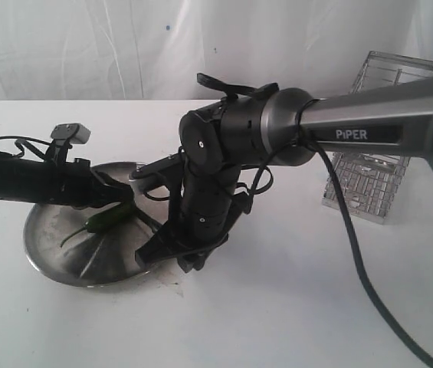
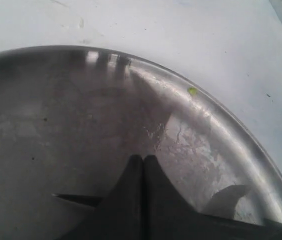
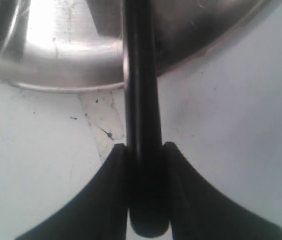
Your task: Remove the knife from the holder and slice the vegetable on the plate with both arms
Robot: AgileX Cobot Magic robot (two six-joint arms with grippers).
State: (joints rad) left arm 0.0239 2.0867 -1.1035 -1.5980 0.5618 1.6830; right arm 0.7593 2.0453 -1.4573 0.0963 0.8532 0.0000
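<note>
1. Right pincer [image 3: 144, 150]: its two black fingers [image 3: 112, 170] are pinched on the black handle of the knife [image 3: 141, 100]. In the right wrist view the handle runs straight out from between them and crosses the rim of the plate [image 3: 71, 75].
2. In the exterior view the right pincer [image 1: 172, 249] sits at the plate's 3 o'clock edge, low over the surface [image 1: 293, 307]. The knife blade [image 1: 149, 222] shows only as a thin dark strip reaching over the plate toward its centre.
3. Left pincer [image 2: 143, 159]: the two fingertips are pressed together with no gap visible and nothing between them. They hang over the scuffed inner face of the plate [image 2: 215, 130]. A dark pointed shape [image 2: 76, 199] lies beside them; it cannot be identified.
4. In the exterior view the left pincer [image 1: 113, 192] reaches in from 9 o'clock, over the upper half of the plate [image 1: 47, 253].
5. The vegetable [image 1: 107, 221] lies near the plate's centre, just below the left pincer, stem toward 8 o'clock. Contact with either pincer cannot be determined.
6. A small green fleck [image 2: 192, 90] sits on the plate's inner rim.
7. The holder [image 1: 381, 138] stands upright on the surface at 2 o'clock of the plate, well apart from it, behind the grey link marked "PiPER" [image 1: 369, 123].
</note>
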